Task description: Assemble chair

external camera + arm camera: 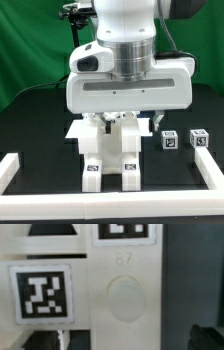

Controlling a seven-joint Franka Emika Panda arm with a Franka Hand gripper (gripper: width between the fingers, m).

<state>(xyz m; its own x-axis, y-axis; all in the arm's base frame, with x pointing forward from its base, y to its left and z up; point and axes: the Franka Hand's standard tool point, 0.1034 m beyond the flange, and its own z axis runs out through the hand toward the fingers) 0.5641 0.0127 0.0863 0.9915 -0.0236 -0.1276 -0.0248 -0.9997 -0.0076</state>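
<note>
White gripper (114, 122) is seen low over the chair parts (108, 135), dead centre in the exterior view. Its fingers are buried among white plastic, spread and not pinching. Two long tagged blocks, left block (93, 165) and right block (130, 163), are laid toward 6 o'clock from it, side by side with a dark gap between. At 4 o'clock, the near cube (169, 141) and far cube (199, 139) sit apart on the black table (40, 135). The wrist view is filled by a white panel (125, 297) with square tags, an embossed "87" and an oval recess. A border rail (110, 214) is seen at 6 o'clock.
</note>
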